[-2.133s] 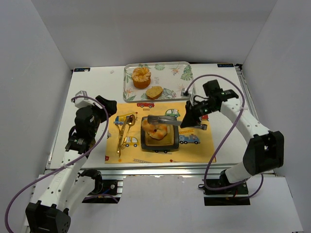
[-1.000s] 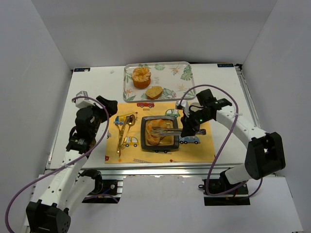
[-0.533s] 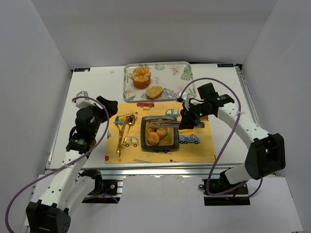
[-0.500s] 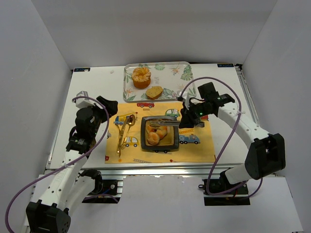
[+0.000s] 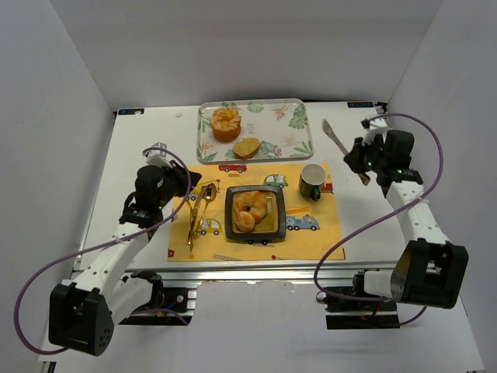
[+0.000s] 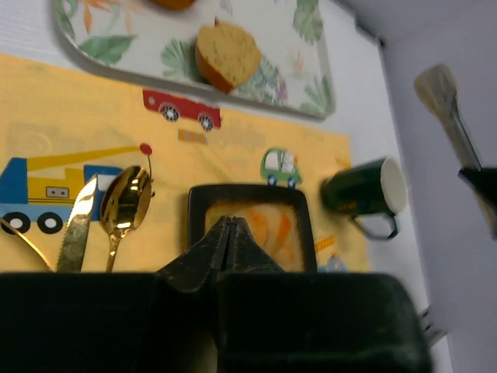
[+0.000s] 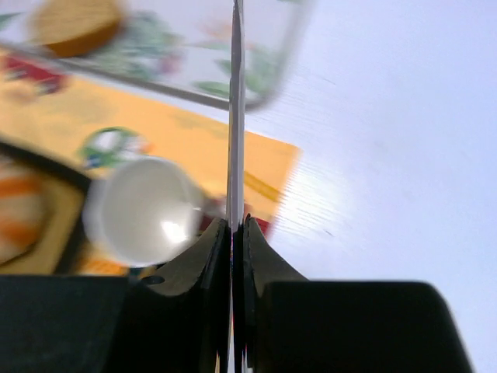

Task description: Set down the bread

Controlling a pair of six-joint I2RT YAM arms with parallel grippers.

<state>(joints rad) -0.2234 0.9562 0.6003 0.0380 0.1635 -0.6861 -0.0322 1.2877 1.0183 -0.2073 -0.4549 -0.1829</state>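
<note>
The bread (image 5: 252,210), glossy golden rolls, lies on the black square plate (image 5: 231,211) in the middle of the yellow mat (image 5: 318,231). My right gripper (image 5: 359,158) hangs over the white table to the right of the mat. It is shut on thin metal tongs (image 5: 335,137), which the right wrist view shows edge-on between its jaws (image 7: 237,222). My left gripper (image 5: 189,189) is shut and empty above the mat's left part, near the cutlery. In the left wrist view its closed tips (image 6: 229,222) stand just before the plate (image 6: 197,203), with the bread (image 6: 273,230) partly hidden behind them.
A green mug (image 5: 312,180) stands on the mat right of the plate. A gold spoon (image 5: 203,200) and knife (image 5: 192,225) lie on the mat's left. A leaf-patterned tray (image 5: 256,102) at the back holds an orange frilly cake (image 5: 226,123) and a tan slice (image 5: 247,147).
My right arm has drawn back from the plate to the far right with the tongs, leaving the bread on the plate. My left arm has reached toward the mat and its gripper has shut.
</note>
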